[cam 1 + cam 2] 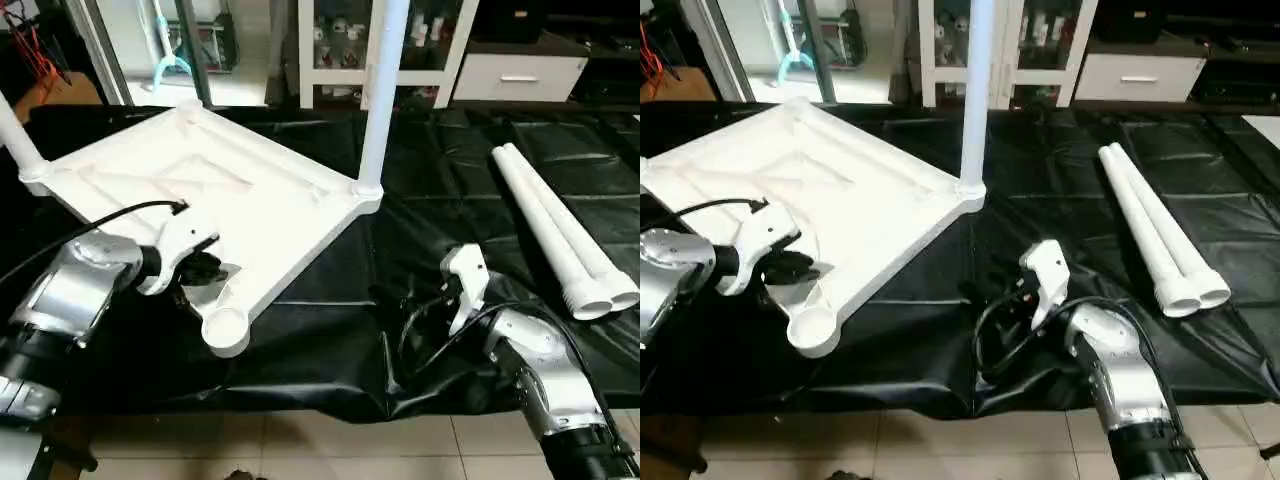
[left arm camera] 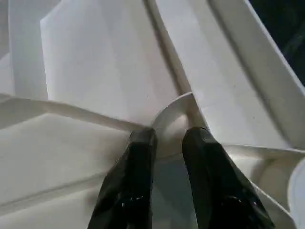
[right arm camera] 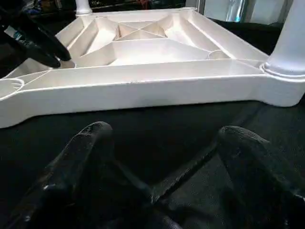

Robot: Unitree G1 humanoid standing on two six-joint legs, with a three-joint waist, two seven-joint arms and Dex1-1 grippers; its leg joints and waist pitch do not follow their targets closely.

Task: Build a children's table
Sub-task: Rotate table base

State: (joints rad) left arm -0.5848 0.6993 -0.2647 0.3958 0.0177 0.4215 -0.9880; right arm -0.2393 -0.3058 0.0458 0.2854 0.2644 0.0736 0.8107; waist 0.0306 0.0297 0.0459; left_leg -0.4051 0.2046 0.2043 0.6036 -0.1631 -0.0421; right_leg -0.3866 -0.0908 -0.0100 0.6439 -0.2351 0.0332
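A bench draped in wrinkled black plastic sheeting [image 1: 330, 330] carries everything here. No brand, label or readable writing can be made out on any of the parts.

The largest thing on it is the white plastic rectangular tabletop [image 1: 260, 200], lying upside down on the robot's left half of the bench, its ribbed underside facing up, turned so one corner points toward the robot. Its raised rim makes a shallow tray, crossed by X-shaped ribs [image 3: 138, 33]. Each corner has a round socket. The near corner socket [image 1: 226, 328] stands open with nothing in it. The socket at the corner toward the robot's right holds a long white tapered tubular leg [image 1: 378, 100] standing upright. Another fitted white leg [image 1: 18, 140] rises from the corner at the far left, leaning out of the picture.

On the robot's right side of the bench, well apart from the tabletop, two loose white tubular legs [image 1: 560, 235] lie side by side, touching, their open ends toward the robot.

The left claw [image 2: 167, 143] reaches over the tabletop's rim near the open socket; its black fingers [image 2: 138, 176] stand narrow, astride a thin curved rib, gripping it. The right claw [image 3: 162, 138] hovers low over the black sheeting, facing the tabletop's side wall, fingers wide apart and holding nothing.
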